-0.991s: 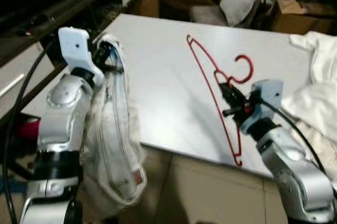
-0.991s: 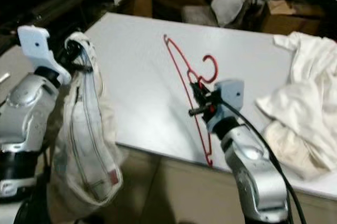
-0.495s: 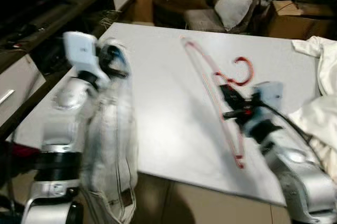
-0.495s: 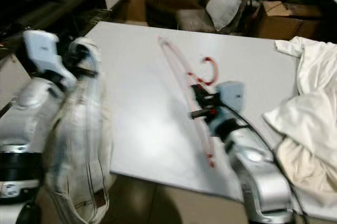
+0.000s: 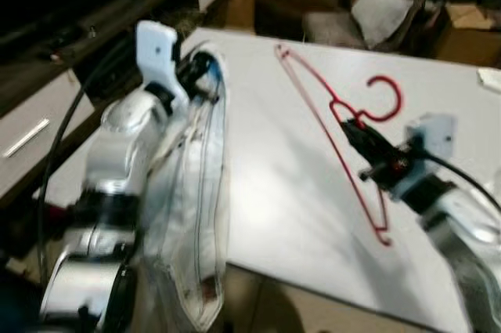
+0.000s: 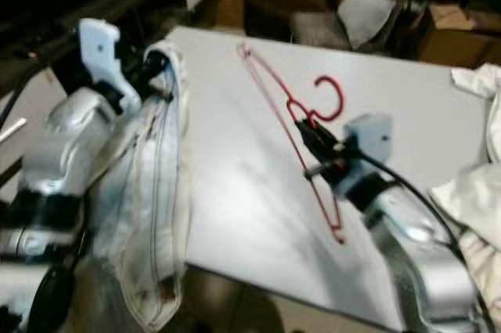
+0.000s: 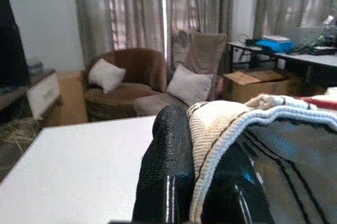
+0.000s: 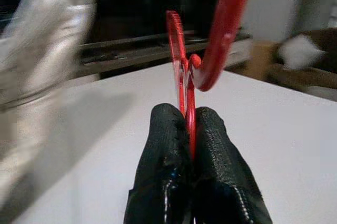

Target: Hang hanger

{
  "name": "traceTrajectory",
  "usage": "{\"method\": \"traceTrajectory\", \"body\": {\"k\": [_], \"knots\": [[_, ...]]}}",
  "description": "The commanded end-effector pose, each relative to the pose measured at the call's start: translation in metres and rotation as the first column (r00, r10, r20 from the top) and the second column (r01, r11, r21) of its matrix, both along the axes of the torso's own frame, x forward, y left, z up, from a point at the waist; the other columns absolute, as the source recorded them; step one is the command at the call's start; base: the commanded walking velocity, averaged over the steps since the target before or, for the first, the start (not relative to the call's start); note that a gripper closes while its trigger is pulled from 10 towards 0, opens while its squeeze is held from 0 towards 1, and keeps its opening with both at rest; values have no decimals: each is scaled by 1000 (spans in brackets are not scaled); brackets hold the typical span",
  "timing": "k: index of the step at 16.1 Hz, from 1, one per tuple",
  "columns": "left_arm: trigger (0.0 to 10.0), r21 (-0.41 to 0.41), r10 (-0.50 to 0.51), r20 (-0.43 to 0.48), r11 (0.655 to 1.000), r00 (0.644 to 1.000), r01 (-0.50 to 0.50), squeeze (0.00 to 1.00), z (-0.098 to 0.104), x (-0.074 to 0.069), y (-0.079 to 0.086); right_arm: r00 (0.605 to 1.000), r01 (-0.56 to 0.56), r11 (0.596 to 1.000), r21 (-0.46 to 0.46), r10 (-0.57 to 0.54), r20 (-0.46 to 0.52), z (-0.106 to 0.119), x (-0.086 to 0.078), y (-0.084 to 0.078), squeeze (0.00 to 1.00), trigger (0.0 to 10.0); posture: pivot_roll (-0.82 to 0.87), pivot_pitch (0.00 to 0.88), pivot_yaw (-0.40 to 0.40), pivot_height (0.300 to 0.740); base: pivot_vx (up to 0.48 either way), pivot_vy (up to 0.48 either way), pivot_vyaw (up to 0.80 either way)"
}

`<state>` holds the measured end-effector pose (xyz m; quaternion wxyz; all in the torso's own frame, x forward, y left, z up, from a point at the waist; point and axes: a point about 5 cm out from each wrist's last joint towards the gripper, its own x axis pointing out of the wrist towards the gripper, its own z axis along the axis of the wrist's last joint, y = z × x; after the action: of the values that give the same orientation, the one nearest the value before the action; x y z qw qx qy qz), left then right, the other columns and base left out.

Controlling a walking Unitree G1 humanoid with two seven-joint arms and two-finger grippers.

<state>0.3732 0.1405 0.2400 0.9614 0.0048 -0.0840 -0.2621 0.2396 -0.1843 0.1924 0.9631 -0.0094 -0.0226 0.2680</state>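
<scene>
A thin red wire hanger (image 5: 335,106) is held just over the white table (image 5: 266,184), its hook pointing to the right. My right gripper (image 5: 354,132) is shut on the hanger's neck, and the right wrist view shows the red wire (image 8: 188,103) pinched between both black fingers (image 8: 163,150). My left gripper (image 5: 197,82) is raised over the table's left edge, shut on the waistband of a whitish garment with dark stripes (image 5: 192,215) that hangs down past the edge. In the left wrist view the ribbed waistband (image 7: 221,124) sits between the fingers (image 7: 166,171).
White cloth (image 6: 477,192) is piled at the table's right end. Behind the table stand a brown armchair with pillows (image 7: 118,84), cardboard boxes (image 6: 454,23) and curtains. A dark low cabinet (image 5: 47,74) runs along the left.
The camera has shifted, so the whole scene sits differently. Both grippers keep their holds; the garment hangs a little closer to the hanger.
</scene>
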Motion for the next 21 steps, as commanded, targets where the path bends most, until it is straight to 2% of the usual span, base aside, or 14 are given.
{"method": "traceTrajectory", "body": {"k": [1, 2, 3, 4, 5, 6, 7, 10, 11, 13, 15, 18, 20, 21], "knots": [[10000, 24, -89, 112, 996, 990, 87, 0, 35, 10, -22, 996, -65, 998, -7, 65, 57, 19, -9, -7, 0, 10000, -81, 0, 58, 740, 0, 0, 0], [10000, 39, -151, 158, 988, 976, 146, 0, 54, 17, -41, 992, -105, 994, -15, 106, 75, 28, -14, -13, 0, 10000, -92, 0, 64, 740, 0, 0, 0], [10000, 46, -171, 183, 985, 968, 165, 0, 63, 19, -48, 989, -122, 992, -17, 123, 81, 32, -16, -14, 0, 10000, -92, 0, 64, 740, 0, 0, 0], [10000, -63, -183, 250, 977, 951, 205, 0, 96, 20, -55, 983, -152, 988, -25, 154, 96, 39, -21, -16, 0, 10000, -115, 0, 81, 740, 0, 0, 0], [10000, -213, -180, 318, 943, 931, 256, 0, 131, 19, -53, 979, -172, 985, -27, 174, 108, 44, -26, -17, 0, 10000, -117, 0, 85, 740, 0, 0, 0], [10000, -296, -165, 355, 914, 920, 278, 0, 152, 18, -47, 976, -185, 982, -24, 186, 116, 48, -30, -16, 0, 10000, -119, 0, 88, 740, 0, 0, 0], [10000, -300, -155, 381, 912, 912, 280, 0, 159, 17, -42, 973, -196, 980, -20, 197, 121, 50, -33, -15, 0, 10000, -121, 0, 90, 740, 0, 0, 0], [10000, -270, -102, 361, 940, 927, 209, 0, 151, 25, -29, 960, -260, 965, -19, 261, 98, 50, -40, -11, 0, 10000, -115, 0, 81, 740, 0, 0, 0], [10000, -229, -78, 344, 959, 936, 164, 0, 144, 29, -26, 958, -272, 962, -25, 273, 87, 50, -41, -10, 0, 10000, -113, 0, 79, 740, 0, 0, 0], [10000, -48, -7, 285, 999, 958, 22, 0, 118, 38, -24, 969, -222, 975, -27, 224, 103, 54, -36, -16, 0, 10000, -111, 0, 74, 740, 0, 0, 0], [10000, 108, 73, 211, 989, 975, -98, 0, 85, 45, -20, 970, -208, 978, -14, 208, 123, 61, -34, -20, 0, 10000, -108, 0, 65, 740, 0, 0, 0], [10000, 180, 234, 132, 950, 963, -256, 0, 54, 51, -3, 961, -262, 965, -27, 263, 86, 60, -39, -22, 0, 10000, -104, 0, 51, 740, 0, 0, 0], [10000, 157, 247, 134, 951, 960, -267, 0, 54, 51, -1, 943, -332, 942, -36, 333, 20, 55, -46, -20, 0, 10000, -100, 0, 45, 740, 0, 0, 0], [10000, 128, 240, 140, 958, 961, -258, 0, 59, 51, -1, 932, -360, 931, -57, 357, -53, 46, -50, -19, 0, 10000, -97, 0, 40, 740, 0, 0, 0]]}}
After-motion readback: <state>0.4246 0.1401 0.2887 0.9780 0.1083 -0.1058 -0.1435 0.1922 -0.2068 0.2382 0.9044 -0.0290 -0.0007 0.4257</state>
